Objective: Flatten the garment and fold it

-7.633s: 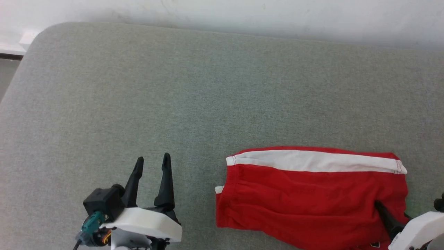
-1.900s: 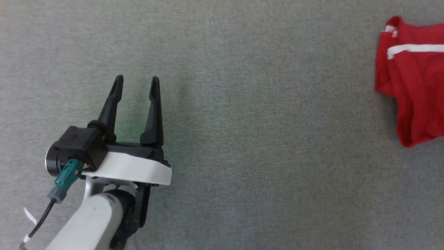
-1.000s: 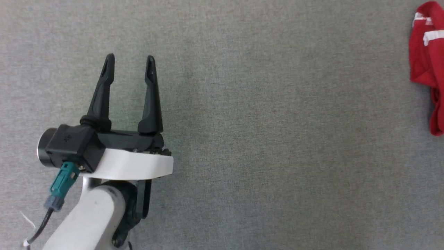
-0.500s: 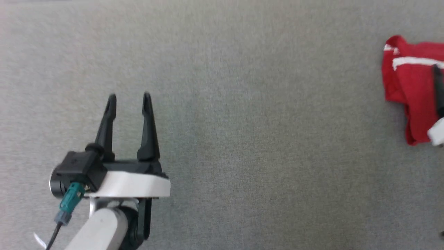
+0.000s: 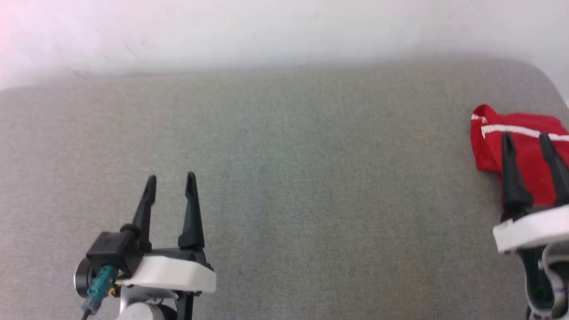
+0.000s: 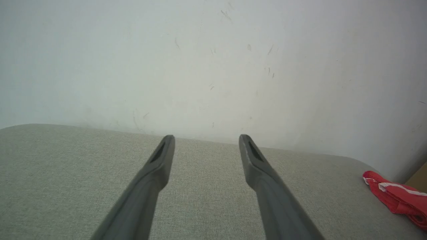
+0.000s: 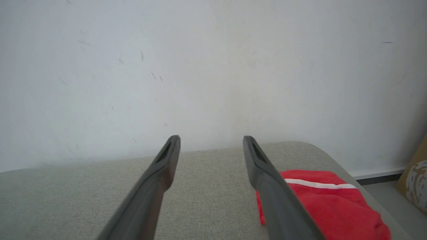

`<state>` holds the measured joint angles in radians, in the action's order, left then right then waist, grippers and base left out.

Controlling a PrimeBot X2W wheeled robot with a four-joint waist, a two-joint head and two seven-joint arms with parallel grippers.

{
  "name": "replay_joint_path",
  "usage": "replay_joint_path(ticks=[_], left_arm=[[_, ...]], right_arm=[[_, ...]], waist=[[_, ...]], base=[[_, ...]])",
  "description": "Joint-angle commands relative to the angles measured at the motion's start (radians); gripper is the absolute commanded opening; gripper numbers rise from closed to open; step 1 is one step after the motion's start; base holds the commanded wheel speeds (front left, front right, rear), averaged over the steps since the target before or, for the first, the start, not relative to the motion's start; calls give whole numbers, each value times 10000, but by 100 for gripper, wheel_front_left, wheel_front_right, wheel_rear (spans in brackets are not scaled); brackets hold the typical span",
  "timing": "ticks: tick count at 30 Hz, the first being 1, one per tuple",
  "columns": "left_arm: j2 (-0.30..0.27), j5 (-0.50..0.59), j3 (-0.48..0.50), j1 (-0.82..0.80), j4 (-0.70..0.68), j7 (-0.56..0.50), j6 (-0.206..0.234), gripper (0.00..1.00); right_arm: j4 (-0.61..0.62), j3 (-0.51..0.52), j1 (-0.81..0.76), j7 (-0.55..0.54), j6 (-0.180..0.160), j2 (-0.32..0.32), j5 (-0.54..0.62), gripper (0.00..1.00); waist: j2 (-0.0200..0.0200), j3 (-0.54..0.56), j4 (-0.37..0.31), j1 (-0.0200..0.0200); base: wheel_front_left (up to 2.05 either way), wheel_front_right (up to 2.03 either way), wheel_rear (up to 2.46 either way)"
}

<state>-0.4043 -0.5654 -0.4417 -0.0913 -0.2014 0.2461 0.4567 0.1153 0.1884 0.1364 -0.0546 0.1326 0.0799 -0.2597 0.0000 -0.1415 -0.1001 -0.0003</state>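
The garment (image 5: 524, 151) is a folded bundle of bright red shorts with a white stripe, lying at the far right end of the grey cushioned surface (image 5: 289, 178). It also appears at the right edge of the left wrist view as red cloth (image 6: 400, 200) and at the lower right of the right wrist view (image 7: 327, 203). My right gripper (image 5: 525, 141) hovers over the garment, open, with nothing between its fingers. Far off at the lower left, my left gripper (image 5: 171, 180) stands open and empty above bare fabric.
A pale wall (image 5: 266, 31) runs along the back of the grey surface. The surface's rounded right end (image 7: 320, 150) drops to a floor with a cardboard box (image 7: 415, 176) beside it.
The head camera has tilted up and shifted, bringing the wall into view. My right gripper has come into view over the garment. The left gripper stays open.
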Motion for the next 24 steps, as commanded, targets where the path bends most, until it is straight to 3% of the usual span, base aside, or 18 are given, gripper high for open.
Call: replay_joint_path(ticks=[1, 8, 24], left_arm=[[28, -37, -7, 209, 97, 63, -136, 100], [115, 280, -96, 786, 496, 142, -664, 100], [1064, 955, 464, 2123, 1580, 155, -1691, 100]], right_arm=[[95, 39, -342, 152, -19, -110, 186, 100], [348, -210, -1653, 867, -19, -287, 918, 100], [-1079, -329, -3205, 2228, -19, -295, 1139, 100]], waist=[[0, 880, 407, 3], [0, 1264, 574, 3], [0, 1880, 600, 3]], base=[[0, 0, 0], [0, 0, 0], [0, 0, 0]])
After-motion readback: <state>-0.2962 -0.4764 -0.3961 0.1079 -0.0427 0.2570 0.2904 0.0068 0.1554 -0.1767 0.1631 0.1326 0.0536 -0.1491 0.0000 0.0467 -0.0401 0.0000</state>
